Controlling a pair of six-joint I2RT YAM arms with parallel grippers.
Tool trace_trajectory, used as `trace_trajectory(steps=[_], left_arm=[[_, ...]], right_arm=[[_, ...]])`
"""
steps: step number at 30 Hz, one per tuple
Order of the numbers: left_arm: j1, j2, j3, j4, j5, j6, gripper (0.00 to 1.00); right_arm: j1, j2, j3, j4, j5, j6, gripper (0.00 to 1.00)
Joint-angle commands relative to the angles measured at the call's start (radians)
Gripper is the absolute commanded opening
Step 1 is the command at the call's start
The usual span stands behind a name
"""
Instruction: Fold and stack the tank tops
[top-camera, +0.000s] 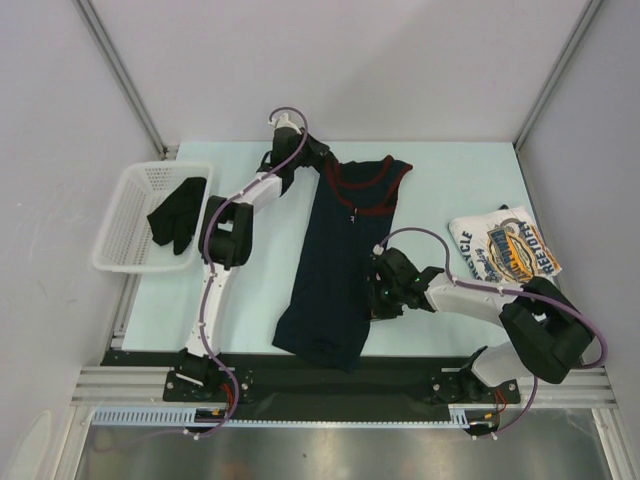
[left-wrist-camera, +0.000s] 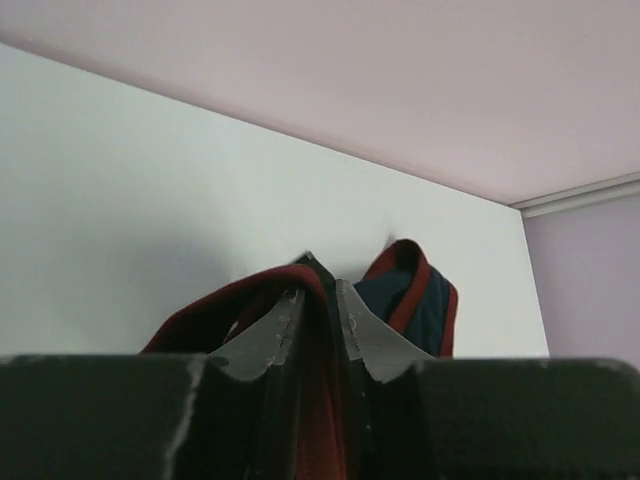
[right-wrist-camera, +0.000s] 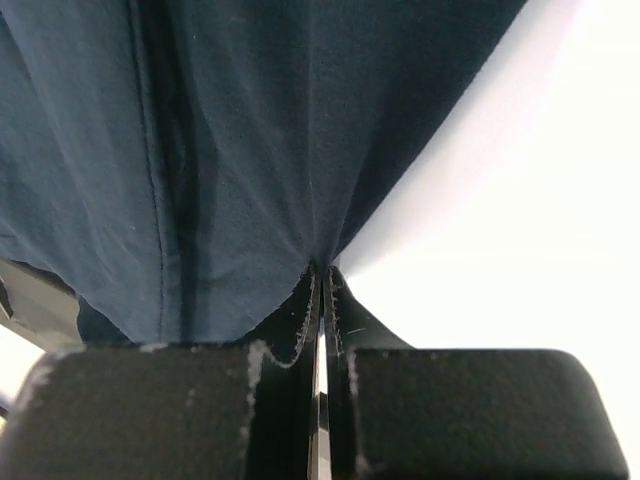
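1. Pale green surface (top-camera: 450, 180) carries the navy tank top (top-camera: 335, 270), which lies stretched lengthwise at its middle. The dark-red trimmed neck is at the far end and the hem reaches the near edge.
2. My left fingers (left-wrist-camera: 265, 345) are clamped on a red-trimmed shoulder strap.
3. My right fingers (right-wrist-camera: 365, 330) pinch the navy cloth at its right side edge.
4. The white tank top (top-camera: 505, 248) lies folded to the right, print up, apart from the navy one.
5. A white basket (top-camera: 125, 225) at the left holds a dark cloth (top-camera: 178, 213).

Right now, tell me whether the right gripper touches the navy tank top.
Touching: right wrist view shows the right gripper clamped on the navy tank top.
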Motion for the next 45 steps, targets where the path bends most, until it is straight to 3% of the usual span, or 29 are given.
trace_trajectory(steps=[1, 4, 5, 8, 11, 15, 20, 23, 30, 37, 45], left_arm=[[0.003, 0.022, 0.046, 0.162, -0.025, 0.053, 0.23], [0.005, 0.013, 0.041, 0.155, -0.04, 0.065, 0.42], [0.008, 0.007, 0.032, 0.141, -0.051, 0.066, 0.55], [0.023, -0.024, -0.018, 0.132, -0.086, 0.068, 0.75], [0.035, -0.027, -0.008, 0.134, -0.057, 0.094, 0.84], [0.04, -0.036, 0.007, 0.015, -0.102, 0.122, 0.87], [0.058, -0.05, 0.014, -0.118, -0.083, 0.073, 0.94], [0.057, -0.077, -0.026, -0.135, -0.022, 0.071, 0.98], [0.057, -0.179, -0.118, -0.19, 0.003, 0.103, 0.99], [0.054, -0.093, -0.048, -0.25, 0.105, -0.008, 1.0], [0.026, -0.058, -0.092, -0.23, 0.061, -0.122, 1.0]], right_arm=[[-0.008, -0.047, -0.01, -0.079, -0.009, 0.002, 0.0], [-0.013, -0.048, -0.013, -0.083, -0.018, 0.004, 0.0], [-0.013, -0.048, -0.013, -0.084, -0.02, 0.004, 0.0], [-0.014, -0.054, -0.013, -0.099, -0.024, 0.001, 0.0], [-0.013, -0.057, -0.013, -0.112, -0.035, -0.002, 0.01], [-0.013, -0.073, -0.017, -0.115, -0.035, -0.001, 0.13], [-0.014, -0.087, -0.016, -0.122, -0.035, -0.002, 0.21], [-0.016, -0.09, -0.011, -0.125, -0.033, -0.007, 0.28], [-0.04, -0.102, 0.022, -0.153, -0.006, -0.039, 0.53], [-0.166, -0.11, 0.099, -0.173, -0.032, -0.107, 0.56], [-0.235, -0.123, 0.13, -0.193, -0.059, -0.136, 0.58]])
